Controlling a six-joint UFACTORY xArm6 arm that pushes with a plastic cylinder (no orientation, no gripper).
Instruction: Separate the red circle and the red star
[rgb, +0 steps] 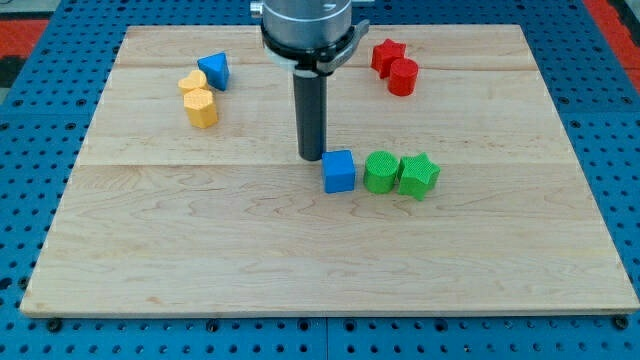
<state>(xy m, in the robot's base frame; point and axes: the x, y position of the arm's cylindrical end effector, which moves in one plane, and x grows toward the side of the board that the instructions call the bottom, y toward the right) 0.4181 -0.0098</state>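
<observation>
Red star (386, 55) and red circle (403, 77) touch, up-right of your bare rod's tip (312, 158), which grips nothing beside the blue cube (339, 171).

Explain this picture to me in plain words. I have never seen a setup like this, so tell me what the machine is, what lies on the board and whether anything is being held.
This is one camera looking down at a wooden board on a blue perforated table. The grey machine at the view's top is a robot arm ending in a straight dark rod. Its lower end, my tip, only pushes blocks; it holds nothing. It sits just to the view's left of the blue cube. Right of that cube are a green cylinder and a green star. At the top right, the red star and red circle touch; they are to be pushed apart. At the top left are a blue triangle and two yellow blocks.
</observation>
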